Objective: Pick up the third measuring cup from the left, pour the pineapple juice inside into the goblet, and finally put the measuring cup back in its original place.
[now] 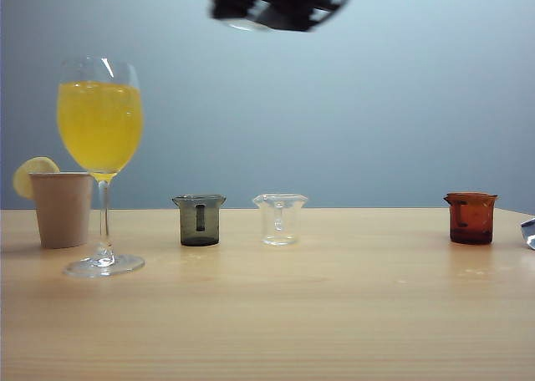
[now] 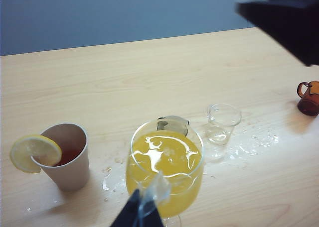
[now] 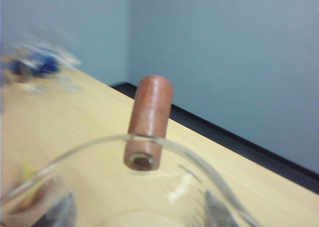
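We look level across the table (image 1: 267, 314) from its near edge, while our left wrist camera looks down on the same goblet (image 1: 100, 147) and our right wrist camera sits close against the third measuring cup (image 3: 149, 187).

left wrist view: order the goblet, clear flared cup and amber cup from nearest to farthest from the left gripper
The left gripper hovers by the goblet; the right gripper is high above mid-table.
1. goblet, left side, just ahead of it
2. clear flared cup, mid-table
3. amber cup, far right
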